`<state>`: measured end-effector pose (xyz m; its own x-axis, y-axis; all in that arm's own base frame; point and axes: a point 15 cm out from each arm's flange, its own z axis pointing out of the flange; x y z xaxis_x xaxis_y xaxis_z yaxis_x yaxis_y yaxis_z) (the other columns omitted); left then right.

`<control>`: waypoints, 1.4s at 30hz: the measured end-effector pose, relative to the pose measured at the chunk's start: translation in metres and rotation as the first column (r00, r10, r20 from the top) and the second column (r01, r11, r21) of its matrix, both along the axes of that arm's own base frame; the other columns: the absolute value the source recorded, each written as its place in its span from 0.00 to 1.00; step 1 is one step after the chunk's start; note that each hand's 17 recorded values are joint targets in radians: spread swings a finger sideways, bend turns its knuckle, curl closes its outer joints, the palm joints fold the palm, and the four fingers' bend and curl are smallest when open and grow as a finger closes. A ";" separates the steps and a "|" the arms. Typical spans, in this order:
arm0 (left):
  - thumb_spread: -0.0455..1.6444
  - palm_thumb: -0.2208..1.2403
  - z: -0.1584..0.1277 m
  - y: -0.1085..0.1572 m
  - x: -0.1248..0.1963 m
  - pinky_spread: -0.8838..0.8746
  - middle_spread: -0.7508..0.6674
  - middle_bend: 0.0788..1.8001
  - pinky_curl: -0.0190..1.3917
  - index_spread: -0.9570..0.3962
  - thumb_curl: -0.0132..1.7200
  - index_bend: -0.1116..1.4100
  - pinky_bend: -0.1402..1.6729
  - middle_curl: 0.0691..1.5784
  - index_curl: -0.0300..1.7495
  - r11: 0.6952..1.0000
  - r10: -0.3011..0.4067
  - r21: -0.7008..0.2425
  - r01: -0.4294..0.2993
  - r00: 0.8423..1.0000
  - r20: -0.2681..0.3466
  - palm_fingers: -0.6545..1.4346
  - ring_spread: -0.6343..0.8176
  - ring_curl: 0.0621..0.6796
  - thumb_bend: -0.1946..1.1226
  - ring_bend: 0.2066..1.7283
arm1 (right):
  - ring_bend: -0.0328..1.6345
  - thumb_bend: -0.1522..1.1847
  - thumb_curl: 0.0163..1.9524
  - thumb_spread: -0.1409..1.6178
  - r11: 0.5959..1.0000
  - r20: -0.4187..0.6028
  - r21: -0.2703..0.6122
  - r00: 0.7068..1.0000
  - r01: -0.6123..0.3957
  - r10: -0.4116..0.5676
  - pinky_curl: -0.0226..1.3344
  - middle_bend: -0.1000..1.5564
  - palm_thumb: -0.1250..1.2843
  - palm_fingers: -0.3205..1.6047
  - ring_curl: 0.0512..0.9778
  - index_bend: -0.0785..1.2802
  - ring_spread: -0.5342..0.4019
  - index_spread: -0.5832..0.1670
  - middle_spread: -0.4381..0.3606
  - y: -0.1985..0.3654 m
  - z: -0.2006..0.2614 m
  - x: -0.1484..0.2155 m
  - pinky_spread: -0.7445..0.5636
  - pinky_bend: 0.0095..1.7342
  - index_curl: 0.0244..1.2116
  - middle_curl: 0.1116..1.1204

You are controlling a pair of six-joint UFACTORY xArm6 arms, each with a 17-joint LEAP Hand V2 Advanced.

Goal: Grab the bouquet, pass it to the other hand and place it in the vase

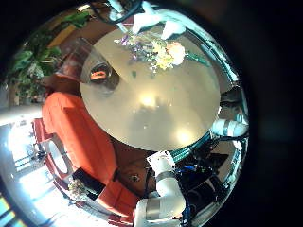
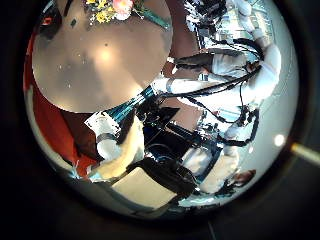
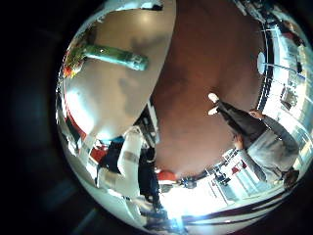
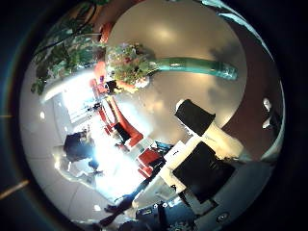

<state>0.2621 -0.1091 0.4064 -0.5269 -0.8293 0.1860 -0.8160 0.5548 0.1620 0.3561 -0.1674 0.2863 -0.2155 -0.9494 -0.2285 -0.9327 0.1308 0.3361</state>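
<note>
The bouquet (image 1: 151, 47) lies flat on the round table (image 1: 161, 104), flower heads bunched at one end and a long wrapped stem (image 4: 197, 67) pointing away. A clear glass vase (image 1: 99, 72) stands upright on the table a short way from the flowers. The right hand (image 4: 202, 159) hovers above the table beside the bouquet (image 3: 103, 56), fingers relaxed and holding nothing. The left hand (image 1: 166, 189) is higher and farther back over the table's opposite edge, also empty. White hand parts (image 1: 149, 16) show next to the bouquet; whose they are is unclear.
A sofa (image 1: 71, 132) curves round the table's edge on the vase side. A leafy plant (image 4: 67, 38) stands beyond the flower end of the bouquet. A white robot arm (image 2: 235, 70) rises beside the table (image 2: 95, 65).
</note>
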 end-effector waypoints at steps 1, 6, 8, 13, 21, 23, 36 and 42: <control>0.68 0.45 0.000 0.000 0.000 0.81 0.85 0.07 0.19 0.74 0.20 0.20 0.18 0.16 0.23 1.000 -0.002 0.001 0.002 1.000 0.000 0.34 0.84 0.26 0.13 0.11 | 0.45 0.09 0.21 0.68 1.000 -0.003 -0.001 1.000 0.002 -0.002 0.09 0.27 0.55 0.36 0.16 0.19 0.43 0.34 0.42 0.000 -0.007 0.000 0.77 0.30 0.25 0.28; 0.68 0.45 -0.001 0.000 -0.004 0.80 0.85 0.06 0.19 0.74 0.20 0.20 0.18 0.16 0.23 1.000 -0.013 -0.004 0.013 1.000 -0.004 0.34 0.84 0.26 0.13 0.11 | 0.44 0.09 0.21 0.67 1.000 -0.009 -0.008 1.000 -0.023 0.023 0.09 0.27 0.55 0.36 0.16 0.19 0.42 0.35 0.42 0.006 -0.033 0.011 0.77 0.29 0.25 0.28; 0.68 0.45 -0.001 0.000 -0.006 0.80 0.85 0.06 0.19 0.74 0.20 0.20 0.18 0.16 0.23 1.000 -0.016 -0.006 0.016 1.000 0.000 0.34 0.84 0.26 0.13 0.11 | 0.44 0.09 0.21 0.67 0.999 -0.024 0.000 0.999 -0.035 0.035 0.10 0.26 0.55 0.35 0.16 0.19 0.42 0.35 0.42 0.010 -0.040 0.013 0.76 0.29 0.26 0.28; 0.68 0.45 0.000 -0.001 -0.006 0.80 0.85 0.06 0.19 0.74 0.20 0.20 0.18 0.16 0.23 1.000 -0.018 -0.009 0.018 1.000 0.003 0.34 0.84 0.26 0.13 0.11 | 0.41 0.09 0.21 0.66 0.999 -0.047 0.010 0.998 -0.050 0.050 0.10 0.26 0.55 0.35 0.16 0.20 0.44 0.34 0.42 0.015 -0.057 0.018 0.77 0.28 0.27 0.29; 0.68 0.45 -0.004 0.000 -0.003 0.80 0.85 0.06 0.19 0.74 0.20 0.20 0.18 0.16 0.23 1.000 -0.023 -0.008 0.023 1.000 -0.005 0.34 0.84 0.26 0.13 0.11 | 0.41 0.09 0.21 0.66 0.997 -0.086 -0.010 0.994 -0.074 0.073 0.10 0.26 0.55 0.36 0.17 0.20 0.45 0.35 0.42 0.021 -0.075 0.010 0.77 0.25 0.29 0.29; 0.68 0.45 -0.005 -0.002 0.000 0.80 0.85 0.06 0.19 0.74 0.20 0.20 0.18 0.16 0.23 1.000 -0.022 -0.009 0.022 1.000 -0.005 0.34 0.84 0.27 0.13 0.11 | 0.41 0.09 0.21 0.66 0.996 -0.095 -0.030 0.993 -0.079 0.076 0.10 0.26 0.55 0.37 0.17 0.20 0.43 0.35 0.41 0.017 -0.080 0.008 0.77 0.24 0.29 0.30; 0.68 0.45 -0.002 -0.004 0.008 0.80 0.85 0.06 0.19 0.74 0.20 0.20 0.18 0.16 0.23 1.000 -0.022 -0.007 0.022 1.000 -0.003 0.34 0.84 0.27 0.13 0.11 | 0.44 0.10 0.21 0.65 0.996 -0.141 -0.028 0.987 -0.081 0.077 0.11 0.30 0.56 0.41 0.20 0.19 0.37 0.34 0.35 0.020 -0.119 0.004 0.75 0.21 0.30 0.34; 0.68 0.45 -0.001 -0.005 0.010 0.80 0.85 0.06 0.19 0.74 0.20 0.20 0.18 0.16 0.23 1.000 -0.017 -0.006 0.017 1.000 0.003 0.34 0.84 0.27 0.13 0.10 | 0.50 0.10 0.21 0.65 0.994 -0.155 -0.044 0.983 -0.102 0.094 0.10 0.34 0.57 0.47 0.25 0.20 0.29 0.32 0.29 0.024 -0.127 0.007 0.66 0.21 0.33 0.38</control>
<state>0.2725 -0.1138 0.4057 -0.5412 -0.8192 0.1897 -0.8070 0.5694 0.1566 0.3627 -0.1437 0.1598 -0.1498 -0.9772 -0.1505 -0.8801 0.0624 0.4707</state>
